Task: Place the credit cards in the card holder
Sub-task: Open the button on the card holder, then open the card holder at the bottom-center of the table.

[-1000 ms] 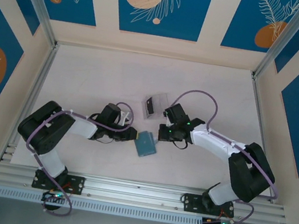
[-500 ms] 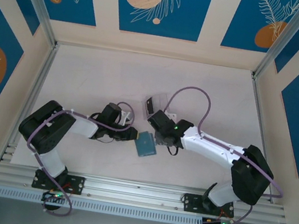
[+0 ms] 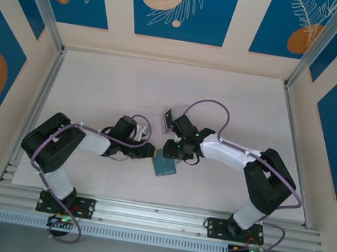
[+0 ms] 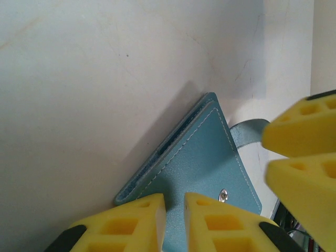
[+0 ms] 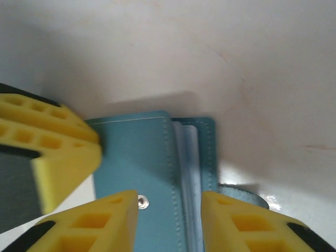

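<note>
Card holder (image 5: 152, 173) sits folded closed, snap stud (image 5: 141, 199) showing.

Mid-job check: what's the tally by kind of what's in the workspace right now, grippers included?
card holder: 1
clear plastic box: 1
dark card: 1
grippers: 2 (left gripper, right gripper)
Total: 5

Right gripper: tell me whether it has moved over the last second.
Yes. Against the card holder, which lies unmoved, the right gripper has shifted left, from off its upper right corner to over its top edge.
</note>
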Motion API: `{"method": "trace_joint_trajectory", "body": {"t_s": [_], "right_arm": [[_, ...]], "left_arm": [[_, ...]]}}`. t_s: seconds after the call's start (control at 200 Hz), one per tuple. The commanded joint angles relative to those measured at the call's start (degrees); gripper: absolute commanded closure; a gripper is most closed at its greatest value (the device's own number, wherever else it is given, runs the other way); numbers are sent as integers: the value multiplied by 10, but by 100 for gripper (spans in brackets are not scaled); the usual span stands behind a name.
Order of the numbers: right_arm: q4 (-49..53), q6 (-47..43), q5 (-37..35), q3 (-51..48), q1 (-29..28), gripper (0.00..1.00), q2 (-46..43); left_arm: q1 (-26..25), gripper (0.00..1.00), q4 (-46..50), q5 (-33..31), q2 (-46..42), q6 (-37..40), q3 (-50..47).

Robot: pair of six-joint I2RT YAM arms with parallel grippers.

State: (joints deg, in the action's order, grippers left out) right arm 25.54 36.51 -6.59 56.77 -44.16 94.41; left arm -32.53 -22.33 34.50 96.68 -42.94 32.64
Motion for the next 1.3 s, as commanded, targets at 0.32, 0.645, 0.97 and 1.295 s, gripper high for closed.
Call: {"method": "trace_joint_trajectory", "body": {"t_s": [0.32, 0.645, 0.97, 1.295], "right_arm": [[-20, -23, 74, -15, 5, 68, 24], [16, -25, 29, -1, 6, 64, 38], [5, -35, 38, -2, -13, 83, -6], [15, -46, 4, 15, -42, 100, -42]], "left_arm": [[-4, 81, 25, -14, 38, 7, -13], [-4, 81, 9, -13, 52, 1, -19], [-4, 82, 5, -15, 61, -1, -18], [-25, 82, -12, -14, 65, -17, -10]]}}
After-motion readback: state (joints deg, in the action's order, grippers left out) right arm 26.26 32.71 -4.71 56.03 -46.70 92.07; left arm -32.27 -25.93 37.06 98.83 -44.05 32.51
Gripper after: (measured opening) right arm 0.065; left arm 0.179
